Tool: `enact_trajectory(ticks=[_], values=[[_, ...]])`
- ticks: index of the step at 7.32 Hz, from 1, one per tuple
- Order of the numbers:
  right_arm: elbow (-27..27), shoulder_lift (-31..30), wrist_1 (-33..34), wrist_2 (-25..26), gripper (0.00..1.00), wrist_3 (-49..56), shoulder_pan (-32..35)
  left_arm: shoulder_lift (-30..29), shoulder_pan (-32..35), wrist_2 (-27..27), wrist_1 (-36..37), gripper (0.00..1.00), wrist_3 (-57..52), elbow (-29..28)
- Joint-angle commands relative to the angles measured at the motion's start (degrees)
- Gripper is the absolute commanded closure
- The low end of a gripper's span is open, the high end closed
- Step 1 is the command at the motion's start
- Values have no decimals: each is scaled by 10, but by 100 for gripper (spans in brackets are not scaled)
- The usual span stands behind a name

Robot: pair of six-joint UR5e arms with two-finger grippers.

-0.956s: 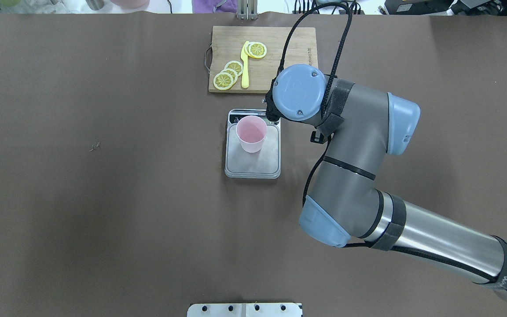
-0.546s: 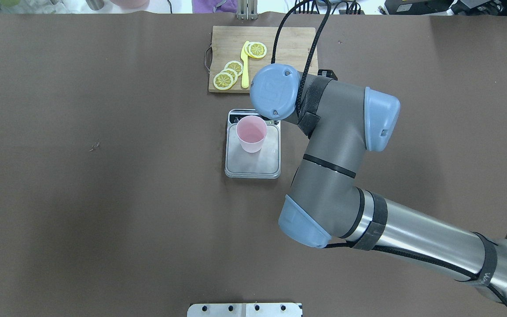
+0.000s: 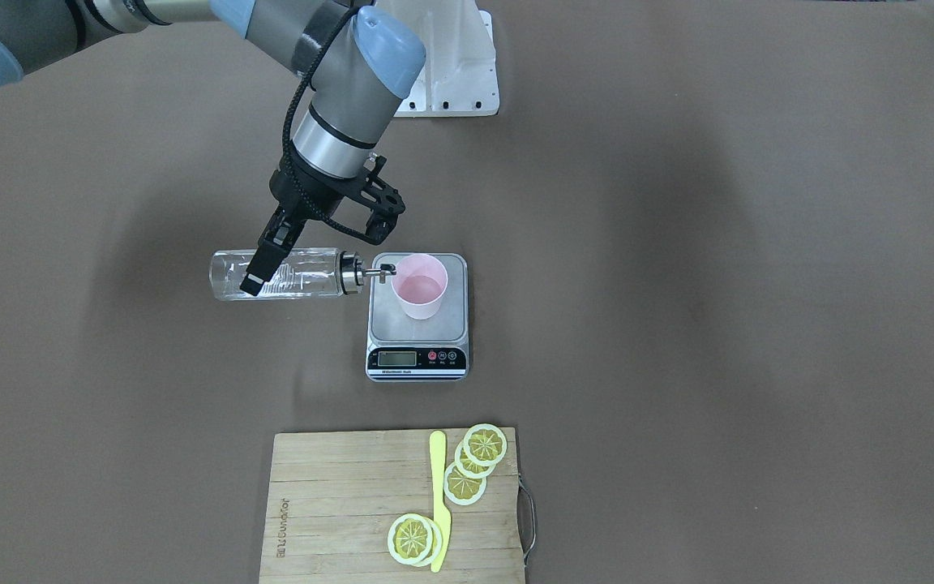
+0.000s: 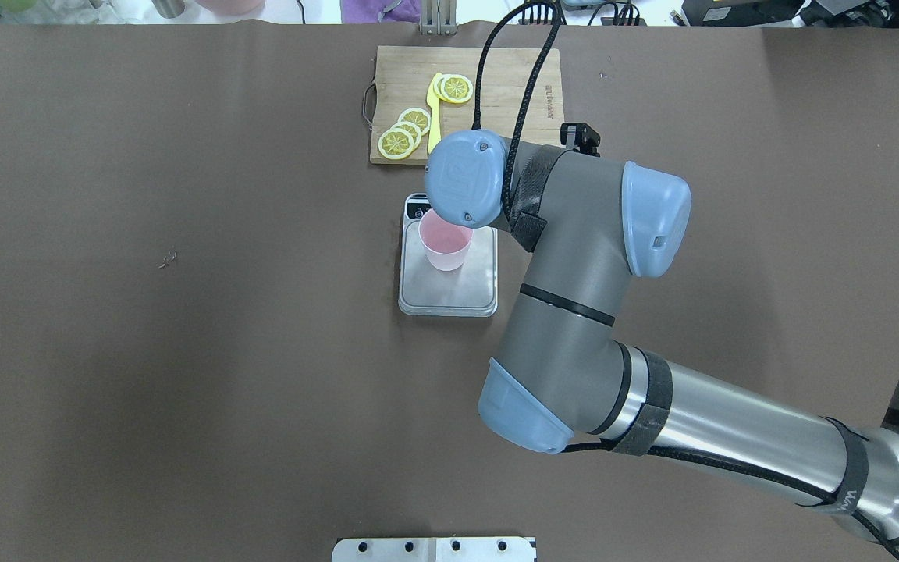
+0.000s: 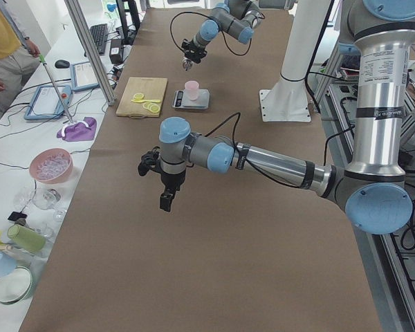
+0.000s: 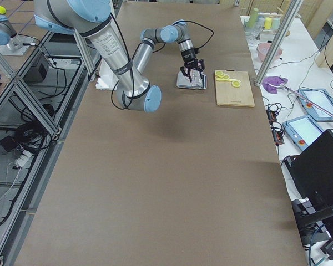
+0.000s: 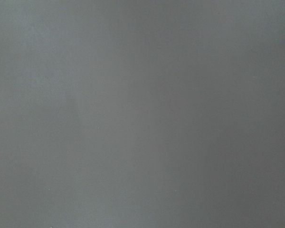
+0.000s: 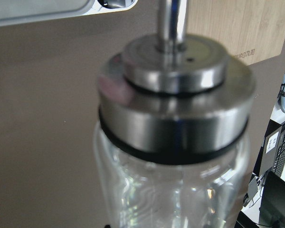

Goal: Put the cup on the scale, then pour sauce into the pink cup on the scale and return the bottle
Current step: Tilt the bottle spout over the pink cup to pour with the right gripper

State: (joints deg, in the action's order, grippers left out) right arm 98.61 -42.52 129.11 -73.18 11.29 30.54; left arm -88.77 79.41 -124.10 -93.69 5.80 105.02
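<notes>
The first step looks done: the cup (image 3: 420, 285) stands on the scale (image 3: 387, 321), inside the edges of its silver top, near the middle of the table (image 3: 678, 324). I judge that I am in the pour. My right gripper (image 3: 260, 274) pinches the bottle (image 3: 305, 274) around its glass body and holds it about level beside the scale, with the spout at the cup's rim. I cannot tell whether any sauce is running or has landed in the cup. What is left is finishing the pour, tipping the bottle upright and putting it back. Only the front view shows that grip and the spout; from overhead my own wrist hides the bottle and covers part of the cup. My right wrist camera shows the metal cap and clear glass up close, with the table and part of the cutting board behind. My left gripper (image 5: 165, 199) hangs over bare table, well apart from the scale, and I cannot tell whether it is spread or pressed together.
</notes>
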Motion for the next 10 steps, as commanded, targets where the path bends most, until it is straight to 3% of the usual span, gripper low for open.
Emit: enact_trajectory(ticks=[1,10], values=[[-3,2,16,18,100,1,-7,0,0,0,0,2,0,0],[-18,37,76,64,100,1,-18,4,0,0,0,2,1,4]])
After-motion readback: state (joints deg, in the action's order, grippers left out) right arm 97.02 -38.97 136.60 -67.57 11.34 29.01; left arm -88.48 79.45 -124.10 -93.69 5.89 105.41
